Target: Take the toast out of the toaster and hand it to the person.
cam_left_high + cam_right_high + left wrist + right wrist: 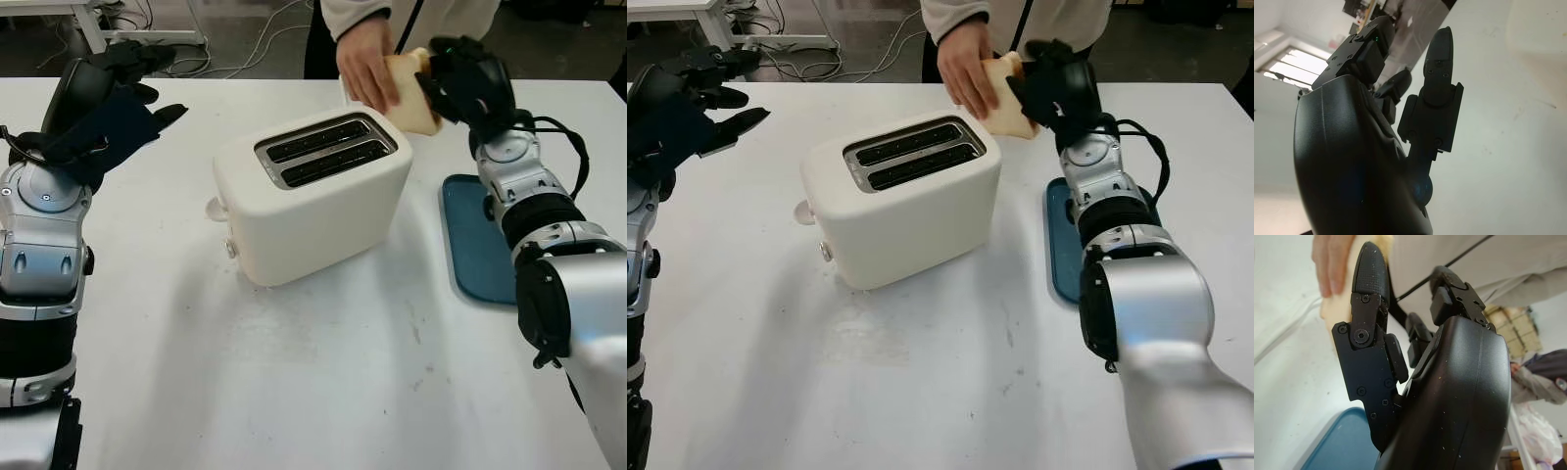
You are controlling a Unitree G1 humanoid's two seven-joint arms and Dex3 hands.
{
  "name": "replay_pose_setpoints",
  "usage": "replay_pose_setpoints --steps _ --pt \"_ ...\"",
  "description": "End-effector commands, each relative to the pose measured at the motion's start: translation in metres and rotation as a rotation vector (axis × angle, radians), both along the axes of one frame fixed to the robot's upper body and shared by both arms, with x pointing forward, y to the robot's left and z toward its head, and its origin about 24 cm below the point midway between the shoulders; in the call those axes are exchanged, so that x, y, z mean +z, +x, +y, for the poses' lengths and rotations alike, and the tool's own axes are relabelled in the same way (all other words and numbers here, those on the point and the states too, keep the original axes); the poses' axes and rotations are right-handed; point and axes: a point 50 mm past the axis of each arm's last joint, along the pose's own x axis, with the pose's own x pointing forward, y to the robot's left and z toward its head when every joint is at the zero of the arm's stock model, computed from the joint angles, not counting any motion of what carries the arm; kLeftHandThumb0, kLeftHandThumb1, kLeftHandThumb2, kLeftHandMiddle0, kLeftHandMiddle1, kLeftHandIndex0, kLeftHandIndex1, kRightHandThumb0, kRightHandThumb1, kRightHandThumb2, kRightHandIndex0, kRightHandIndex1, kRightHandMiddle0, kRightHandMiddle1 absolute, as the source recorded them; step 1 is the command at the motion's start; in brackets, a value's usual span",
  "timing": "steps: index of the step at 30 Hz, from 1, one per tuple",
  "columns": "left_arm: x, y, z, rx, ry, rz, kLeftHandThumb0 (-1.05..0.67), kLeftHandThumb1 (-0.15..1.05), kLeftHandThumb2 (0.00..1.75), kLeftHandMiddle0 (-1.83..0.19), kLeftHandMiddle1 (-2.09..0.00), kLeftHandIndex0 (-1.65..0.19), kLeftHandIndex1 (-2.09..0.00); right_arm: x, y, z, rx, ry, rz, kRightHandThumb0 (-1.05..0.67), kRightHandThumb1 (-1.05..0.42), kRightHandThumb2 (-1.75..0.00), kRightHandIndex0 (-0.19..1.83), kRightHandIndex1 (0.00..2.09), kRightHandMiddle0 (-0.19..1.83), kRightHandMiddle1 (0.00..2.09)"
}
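Beyond the far right corner of the cream plastic two-slot toaster [312, 194], the robot's black three-fingered right hand [468, 78] is raised above the white table [323, 382] with its fingers opening to let go of a pale, thick slice of toast [411, 96]. A person's hand [366, 65] grips the same slice from the opposite side, fingers wrapped over its face, so the toast is held by the person's hand in the air above the table's far edge. In the right wrist view one black finger [1367, 289] lies along the slice's pale crumb [1332, 313], with the person's fingertips on its other side. The person stands at the far side of the table in a light-coloured top [1058, 18].

Both slots on top of the toaster show dark and hold no bread, and the toaster sits near the middle of the table, turned at an angle. A dark blue rectangular tray [472, 240] lies flat on the table to the right of the toaster, partly under the right forearm.

At the far left, the black left hand [103, 103] is open, held up above the table, well apart from the toaster, grasping nothing
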Motion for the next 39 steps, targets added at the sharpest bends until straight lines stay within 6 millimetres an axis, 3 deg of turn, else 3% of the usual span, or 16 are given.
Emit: replay_pose_setpoints --steps 1,10,15,21,29,39 --pt "-0.006 -0.003 0.004 0.013 -0.027 0.016 -0.35 0.92 0.23 -0.28 -0.76 -0.51 -0.11 -0.002 -0.004 -0.006 0.018 0.028 -0.044 -0.89 -0.92 -0.60 0.14 0.01 0.07 0.00" --pt "-0.024 -0.023 0.005 0.007 -0.236 0.015 -0.31 0.92 0.29 -0.22 -0.75 -0.48 -0.09 -0.030 -0.026 -0.012 0.138 0.080 -0.096 -0.87 -0.92 -0.60 0.13 0.03 0.06 0.01" --pt "-0.050 -0.041 0.004 0.026 -0.340 0.008 -0.35 0.92 0.28 -0.19 -0.75 -0.47 -0.08 -0.063 -0.059 -0.009 0.263 0.321 -0.092 -0.91 -0.92 -0.56 0.01 0.00 0.01 0.00" --pt "-0.075 -0.062 -0.009 0.028 -0.495 0.022 -0.36 0.92 0.32 -0.13 -0.71 -0.40 -0.04 -0.100 -0.098 0.002 0.296 0.459 -0.007 -0.86 -0.92 -0.76 0.00 0.00 0.00 0.00" --pt "-0.099 -0.082 -0.027 0.102 -0.577 0.026 -0.40 0.92 0.32 -0.15 -0.57 -0.36 -0.01 -0.104 -0.144 0.030 0.278 0.537 0.026 -0.78 -0.92 -0.89 0.00 0.00 0.00 0.00" --pt "-0.126 -0.090 -0.037 0.144 -0.571 0.003 -0.52 0.92 0.45 -0.23 -0.50 -0.40 -0.02 -0.130 -0.184 0.056 0.265 0.646 0.088 -0.68 -0.92 -0.80 0.00 0.00 0.00 0.00"
